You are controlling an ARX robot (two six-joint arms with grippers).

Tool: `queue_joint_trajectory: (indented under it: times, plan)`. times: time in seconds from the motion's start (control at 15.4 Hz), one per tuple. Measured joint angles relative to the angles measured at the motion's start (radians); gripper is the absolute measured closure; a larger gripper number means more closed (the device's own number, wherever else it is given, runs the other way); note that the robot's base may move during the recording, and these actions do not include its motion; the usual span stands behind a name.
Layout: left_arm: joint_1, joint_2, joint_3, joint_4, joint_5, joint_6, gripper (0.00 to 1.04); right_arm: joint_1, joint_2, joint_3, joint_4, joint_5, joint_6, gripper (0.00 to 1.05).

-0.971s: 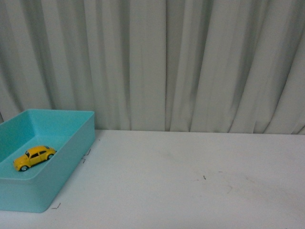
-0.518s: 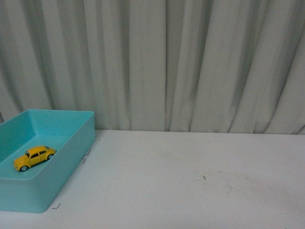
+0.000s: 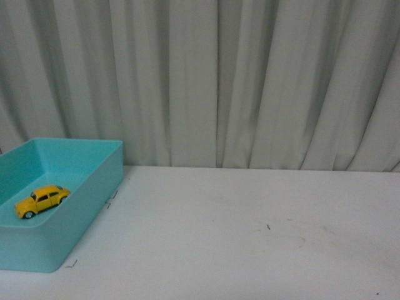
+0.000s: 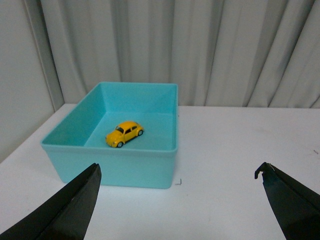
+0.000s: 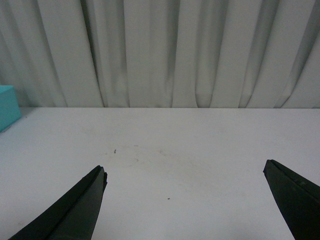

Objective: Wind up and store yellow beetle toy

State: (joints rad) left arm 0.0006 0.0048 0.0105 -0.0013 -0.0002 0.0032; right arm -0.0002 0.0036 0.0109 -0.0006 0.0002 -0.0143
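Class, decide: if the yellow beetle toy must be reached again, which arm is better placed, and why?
Probably the left. The left end effector is open and faces the yellow beetle toy inside the teal bin. The right end effector faces bare table, with only the bin's corner at its edge.

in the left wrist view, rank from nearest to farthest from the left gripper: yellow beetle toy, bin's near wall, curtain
1. The teal bin's near wall, just ahead of the left gripper.
2. The yellow beetle toy, on the bin floor behind that wall.
3. The curtain, behind the table.

Curtained lab: bare white table, grey drapes
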Motion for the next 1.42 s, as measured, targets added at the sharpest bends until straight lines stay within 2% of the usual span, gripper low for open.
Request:
queue_joint_trajectory:
  times: [1.42]
  plan:
    - [0.000, 0.000, 0.000, -0.005, 0.000, -0.003, 0.07, 0.000, 0.000, 0.000, -0.005, 0.000, 0.004, 0.06]
